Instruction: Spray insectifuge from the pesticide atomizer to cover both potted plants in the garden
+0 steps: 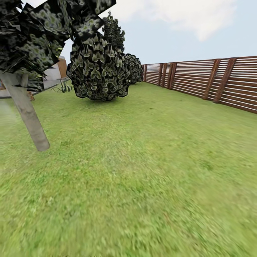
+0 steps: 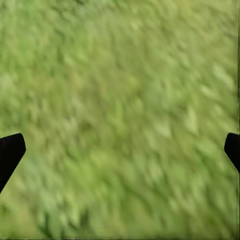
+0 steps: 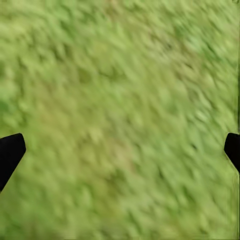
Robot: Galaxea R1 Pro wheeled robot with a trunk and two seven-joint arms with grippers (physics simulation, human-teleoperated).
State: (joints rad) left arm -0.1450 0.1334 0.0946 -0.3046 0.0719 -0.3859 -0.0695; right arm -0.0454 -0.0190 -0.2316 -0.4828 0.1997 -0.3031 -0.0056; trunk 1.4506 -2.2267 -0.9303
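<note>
I am in the garden, facing a wide green lawn [image 1: 142, 171]. The pesticide atomizer and the potted plants are out of view. In the left wrist view my left gripper [image 2: 120, 150] hangs over blurred grass, its dark fingertips [image 2: 10, 152] spread far apart with nothing between them. In the right wrist view my right gripper [image 3: 120, 150] looks the same, its black fingertips [image 3: 10, 152] wide apart over bare grass.
A leaning grey tree trunk [image 1: 26, 110] stands close on the left under dark foliage. Big dark-leaved shrubs [image 1: 98, 71] stand ahead. A brown slatted fence [image 1: 214, 82] runs along the right. A paved patch [image 1: 50, 76] with a small spiky plant [image 1: 64, 85] lies far left.
</note>
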